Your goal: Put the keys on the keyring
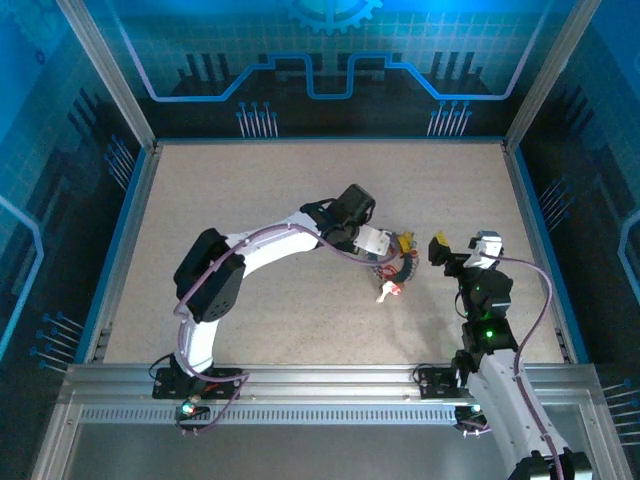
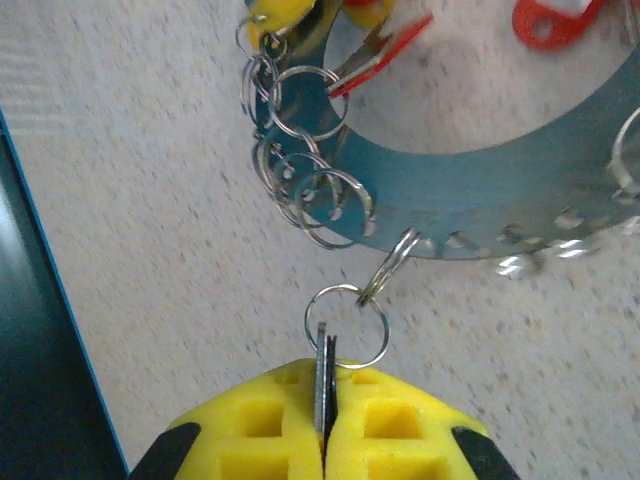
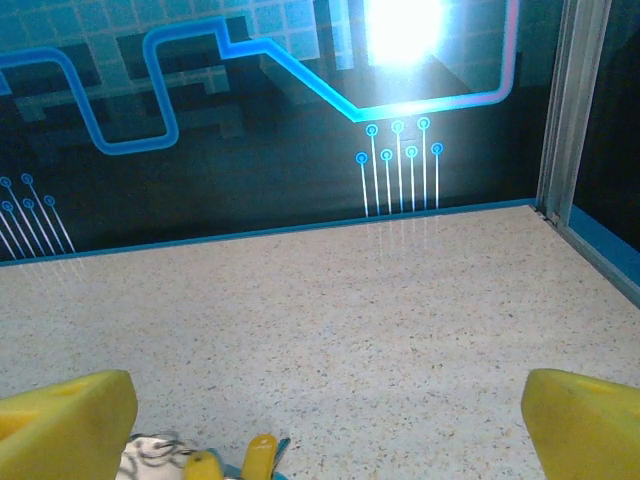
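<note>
left wrist view: the left fingers point(image 2: 290, 430) were pressed together on a thin silvery key point(image 2: 325, 360), seen edge-on, just above the speckled desk point(image 2: 150, 250). a small split ring point(image 2: 346, 326) passed through the key's top end and linked, by a second little ring point(image 2: 388, 268), to the keyring point(image 2: 470, 200), which showed as a broad curved blue-grey band pierced with holes. more small rings point(image 2: 300, 150) bunched along the band's left end. yellow-headed keys point(image 2: 275, 12) and red tags point(image 2: 380, 50) sat at the top edge of the frame.

seen from the top external camera, the bunch was near the middle of the desk, a little to the right, at the tip of the extended left arm. the right arm's tip was just beside it on the right.

in the right wrist view, the right fingers point(image 3: 70, 410) stood wide apart and held nothing. yellow key heads and a few small rings showed low between them. the bare desk ran beyond to a blue-lit back wall point(image 3: 250, 150).
</note>
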### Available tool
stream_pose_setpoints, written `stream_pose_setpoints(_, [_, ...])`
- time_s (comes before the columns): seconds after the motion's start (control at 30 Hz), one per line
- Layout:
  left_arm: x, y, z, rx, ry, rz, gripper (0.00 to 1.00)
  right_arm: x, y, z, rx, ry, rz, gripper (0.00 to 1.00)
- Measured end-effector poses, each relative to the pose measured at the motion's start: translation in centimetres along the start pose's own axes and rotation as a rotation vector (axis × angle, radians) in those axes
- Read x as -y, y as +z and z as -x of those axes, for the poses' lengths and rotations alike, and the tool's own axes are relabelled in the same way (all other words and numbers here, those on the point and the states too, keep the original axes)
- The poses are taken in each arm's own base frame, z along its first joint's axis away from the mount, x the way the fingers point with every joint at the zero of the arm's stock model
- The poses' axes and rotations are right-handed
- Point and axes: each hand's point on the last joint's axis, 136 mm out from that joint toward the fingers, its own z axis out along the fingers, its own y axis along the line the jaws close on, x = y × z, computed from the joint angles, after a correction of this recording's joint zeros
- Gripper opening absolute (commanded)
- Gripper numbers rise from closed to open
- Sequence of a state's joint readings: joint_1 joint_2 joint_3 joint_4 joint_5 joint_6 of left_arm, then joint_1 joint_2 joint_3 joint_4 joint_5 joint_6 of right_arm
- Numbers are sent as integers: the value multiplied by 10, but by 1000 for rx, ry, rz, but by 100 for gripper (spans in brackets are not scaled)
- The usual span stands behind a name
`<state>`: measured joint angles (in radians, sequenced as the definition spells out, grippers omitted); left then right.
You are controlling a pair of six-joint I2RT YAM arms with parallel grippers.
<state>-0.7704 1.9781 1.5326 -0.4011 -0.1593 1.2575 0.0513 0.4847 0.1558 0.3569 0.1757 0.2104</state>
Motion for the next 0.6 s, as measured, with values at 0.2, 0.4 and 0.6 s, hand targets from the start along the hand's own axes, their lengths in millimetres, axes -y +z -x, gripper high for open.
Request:
stream_pose_setpoints(0.2, [15,4,-35,-46,-48,-27,0,0,2,-5,-21,2,3,100])
stream_pose_setpoints(0.4, [28,11,-59,-81,-106,-54,1,-1,3,-8,-30,6,8,100])
stream_pose_setpoints(0.6, [27,15,-73,-95,-162,-43,9,-1,4,-10,-37,5,7,100])
